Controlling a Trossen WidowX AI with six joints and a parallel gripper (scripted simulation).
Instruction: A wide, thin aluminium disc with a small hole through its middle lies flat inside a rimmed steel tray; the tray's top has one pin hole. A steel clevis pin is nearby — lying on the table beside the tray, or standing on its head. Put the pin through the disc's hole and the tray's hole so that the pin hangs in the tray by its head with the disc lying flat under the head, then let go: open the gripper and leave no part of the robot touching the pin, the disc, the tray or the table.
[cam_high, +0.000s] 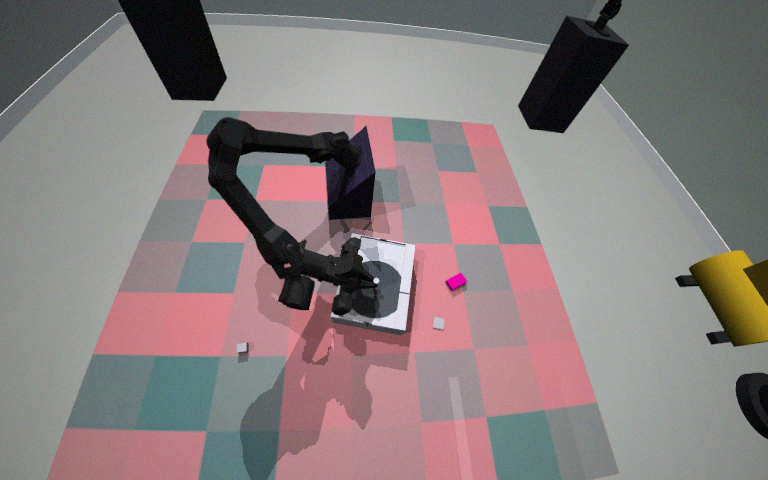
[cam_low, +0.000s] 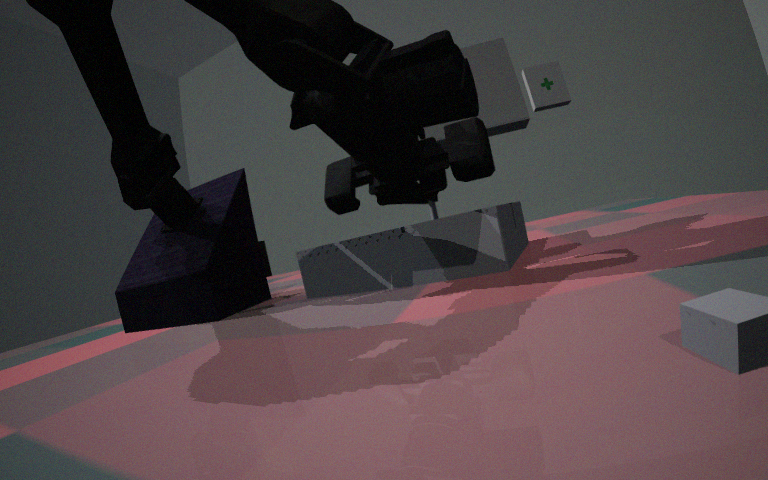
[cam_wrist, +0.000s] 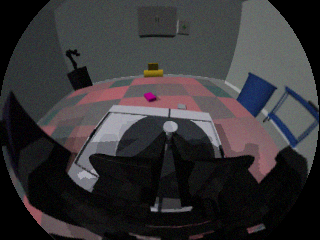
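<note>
Dark wedge-shaped base (cam_high: 365, 150) (cam_low: 189, 254): in the exterior view, standing at the left of the tray, bearing the foot of the black arm (cam_high: 246, 209) (cam_low: 90, 67).

Gripper (cam_high: 370, 281) (cam_low: 433, 198) (cam_wrist: 168, 135): one, black, reaching over the tray, fingers clamping the pin near its head.

Clevis pin (cam_high: 376, 280) (cam_low: 434, 210) (cam_wrist: 170, 127): one, pale round head uppermost, shank pointing down and slightly tilted in the exterior view; its lower end is passing out of sight behind the tray wall, so whether it is entering any hole cannot be told.

Tray (cam_high: 408, 266) (cam_low: 362, 266) (cam_wrist: 117, 109): one, pale steel, rimmed, sitting on the checkered surface.

Disc (cam_high: 387, 302) (cam_wrist: 132, 137): one, wide, dark grey, lying inside the tray, beneath the gripper.

Block (cam_high: 455, 281) (cam_wrist: 150, 96): magenta, lying to the tray's right in the top view.
</note>
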